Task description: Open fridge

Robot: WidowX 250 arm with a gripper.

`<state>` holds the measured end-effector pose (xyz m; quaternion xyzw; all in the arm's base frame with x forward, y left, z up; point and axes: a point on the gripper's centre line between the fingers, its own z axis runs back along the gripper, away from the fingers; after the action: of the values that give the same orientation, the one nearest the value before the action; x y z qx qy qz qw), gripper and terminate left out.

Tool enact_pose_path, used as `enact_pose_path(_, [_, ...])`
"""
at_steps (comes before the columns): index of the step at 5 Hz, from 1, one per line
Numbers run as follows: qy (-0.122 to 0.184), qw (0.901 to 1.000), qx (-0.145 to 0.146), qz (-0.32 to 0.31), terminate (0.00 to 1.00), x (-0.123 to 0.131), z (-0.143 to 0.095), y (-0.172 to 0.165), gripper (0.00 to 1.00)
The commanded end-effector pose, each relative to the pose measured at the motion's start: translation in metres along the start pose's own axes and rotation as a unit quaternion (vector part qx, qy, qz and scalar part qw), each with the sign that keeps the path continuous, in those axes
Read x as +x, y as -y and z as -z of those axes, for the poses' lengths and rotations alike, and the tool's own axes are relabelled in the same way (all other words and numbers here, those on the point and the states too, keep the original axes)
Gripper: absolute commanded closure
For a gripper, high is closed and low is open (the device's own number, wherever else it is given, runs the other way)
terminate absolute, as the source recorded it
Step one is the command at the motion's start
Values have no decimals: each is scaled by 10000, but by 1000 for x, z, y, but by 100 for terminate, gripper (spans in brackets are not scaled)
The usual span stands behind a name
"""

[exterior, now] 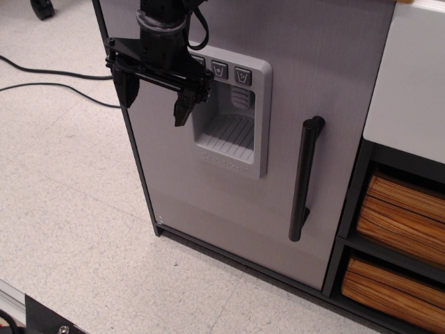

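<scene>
The fridge [208, 195] fills the middle of the view. Its brushed grey door is closed. A moulded grey dispenser panel [236, 118] with three buttons sits in the door's upper middle. A black vertical bar handle [306, 177] stands at the door's right side. My gripper [154, 97] hangs in front of the door's upper left, fingers pointing down, jaws apart and empty. One finger [126, 87] is by the door's left edge, the other [184, 108] just left of the dispenser. It is well left of the handle.
A white-topped cabinet [410, 90] with two wooden drawers [400, 216] stands right of the fridge. Black cables [49, 80] lie on the speckled floor at the left. A dark base edge [42, 316] shows at the bottom left.
</scene>
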<state>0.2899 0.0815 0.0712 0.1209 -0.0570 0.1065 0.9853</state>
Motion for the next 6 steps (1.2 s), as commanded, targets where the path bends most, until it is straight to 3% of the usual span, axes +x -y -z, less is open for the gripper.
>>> enact_pose_path(1, [0,10000,0,0,0,0,0,0,0])
enact_pose_path(2, [160,9979,-217,583,0,-7,-2,31,0])
enact_pose_path(3, [361,9936,-464,963,0,1,-7,59,0])
enact_pose_path(4, [729,9894,-602,1101,0,10,-12,90,0])
enact_pose_path(6, [1036,9839,-928,1121,0,26,-29,140,0])
